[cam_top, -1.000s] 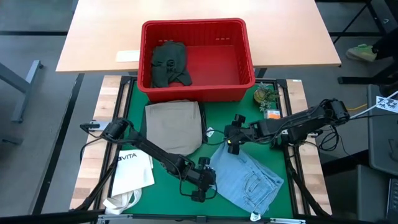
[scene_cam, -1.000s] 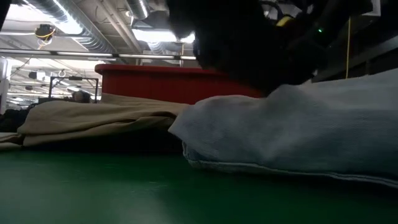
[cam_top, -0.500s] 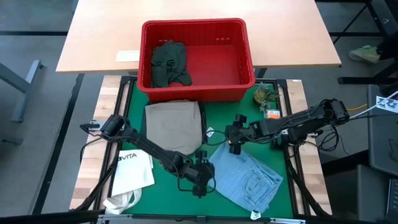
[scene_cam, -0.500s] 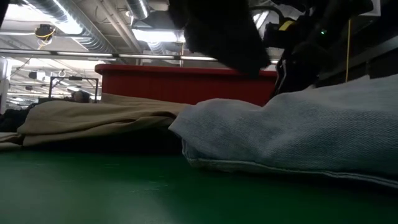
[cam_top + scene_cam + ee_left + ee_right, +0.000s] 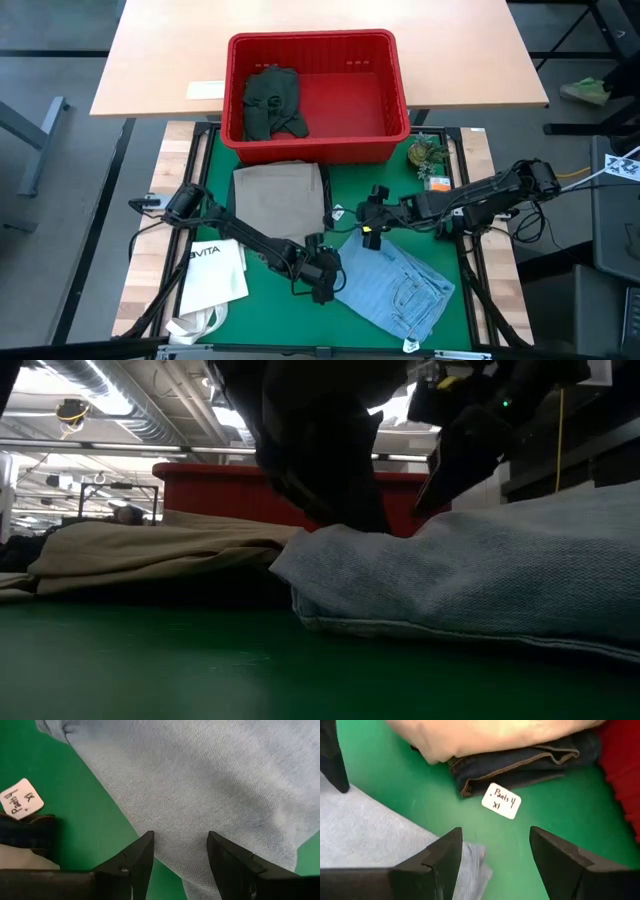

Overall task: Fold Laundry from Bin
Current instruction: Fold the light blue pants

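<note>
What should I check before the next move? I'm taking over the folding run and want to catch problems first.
1. Left gripper open over the light blue jeans: ok.
2. Right gripper open, nothing held: ok.
3. Light blue jeans lie flat, ready to fold: not ok, bunched and askew.
4. Khaki trousers folded, stacked on the dark navy jeans: ok.
5. Bin emptied: not ok, dark green piece inside.
6. Paper tag clear of the fold area: cannot tell.
</note>
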`<state>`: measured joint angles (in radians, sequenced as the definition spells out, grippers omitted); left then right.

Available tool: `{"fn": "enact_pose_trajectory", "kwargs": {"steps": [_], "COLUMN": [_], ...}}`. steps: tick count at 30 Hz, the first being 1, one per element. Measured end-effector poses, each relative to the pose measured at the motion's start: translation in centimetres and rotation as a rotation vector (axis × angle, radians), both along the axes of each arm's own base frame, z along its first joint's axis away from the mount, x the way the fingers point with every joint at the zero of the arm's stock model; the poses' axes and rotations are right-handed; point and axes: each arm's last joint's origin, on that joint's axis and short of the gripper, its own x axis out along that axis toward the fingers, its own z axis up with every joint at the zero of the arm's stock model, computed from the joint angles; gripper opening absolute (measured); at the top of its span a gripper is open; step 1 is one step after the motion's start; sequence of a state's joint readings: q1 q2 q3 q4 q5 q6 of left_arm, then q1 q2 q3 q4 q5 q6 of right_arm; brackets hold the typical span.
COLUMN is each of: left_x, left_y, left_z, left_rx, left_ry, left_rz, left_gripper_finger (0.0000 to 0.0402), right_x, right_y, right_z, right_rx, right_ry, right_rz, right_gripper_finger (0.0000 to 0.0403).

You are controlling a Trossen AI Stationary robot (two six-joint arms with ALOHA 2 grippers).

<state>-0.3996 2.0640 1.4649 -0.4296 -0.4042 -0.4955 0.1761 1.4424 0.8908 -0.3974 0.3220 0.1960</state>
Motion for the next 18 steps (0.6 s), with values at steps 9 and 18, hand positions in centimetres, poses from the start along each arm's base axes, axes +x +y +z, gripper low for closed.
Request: {"fn": "enact_pose_trajectory", "kwargs": {"steps": [9,18], "left_x": [0.1,0.1], "left_y": [0.0,-0.1], "left_z": [0.0,0.0], "left_rx": [-0.007,-0.051], "left_ry": [-0.013,-0.007], "left_rz": [-0.001,0.002], "left_gripper_finger": [0.0137,0.0037], "right_x": [1.3,1.3], "right_y": [0.3,-0.1], "right_z": [-3.0,-4.5], "right_rx": [-0.014,-0.025], "right_ry": [0.085,0.168], "right_rz": [0.009,-0.049], "right_gripper_finger": [0.0232,0.0232]}}
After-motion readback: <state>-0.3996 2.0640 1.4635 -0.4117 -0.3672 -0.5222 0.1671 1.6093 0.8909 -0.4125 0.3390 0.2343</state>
